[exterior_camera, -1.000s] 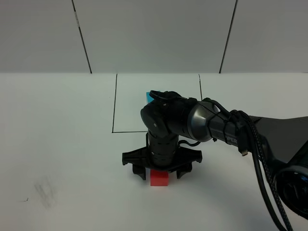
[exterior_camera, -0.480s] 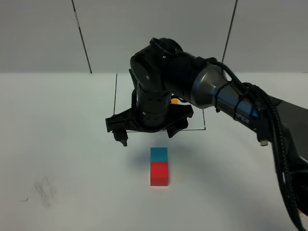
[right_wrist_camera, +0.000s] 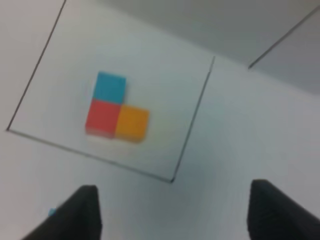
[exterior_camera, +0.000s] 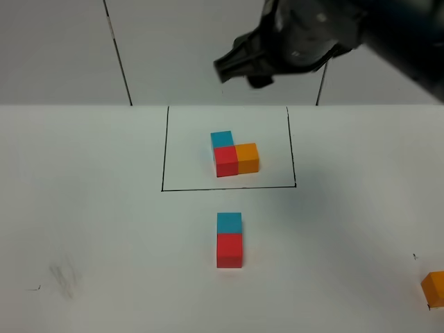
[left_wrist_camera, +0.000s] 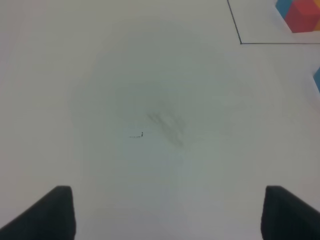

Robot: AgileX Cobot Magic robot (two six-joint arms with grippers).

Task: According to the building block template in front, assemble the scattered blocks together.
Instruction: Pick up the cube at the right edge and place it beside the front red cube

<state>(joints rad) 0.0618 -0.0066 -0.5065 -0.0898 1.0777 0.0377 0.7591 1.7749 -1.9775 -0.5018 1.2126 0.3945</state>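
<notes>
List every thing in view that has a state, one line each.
building block template: complete L of blue, red and orange cubes, nothing touching it.
loose blue cube: set down, flush against the far side of the loose red cube.
loose red cube: set down, joined to the blue one, free of any gripper.
loose orange cube: alone far to the right, apart from the pair, not yet added.
left gripper: jaws open, empty.
right gripper: jaws open, empty, raised above the template.

Premises are presenting as a robotics test lab: a white tabletop [exterior_camera: 83, 208], grey wall panels [exterior_camera: 55, 48] and a framed building block template [exterior_camera: 227, 161] are showing a staged trial.
</notes>
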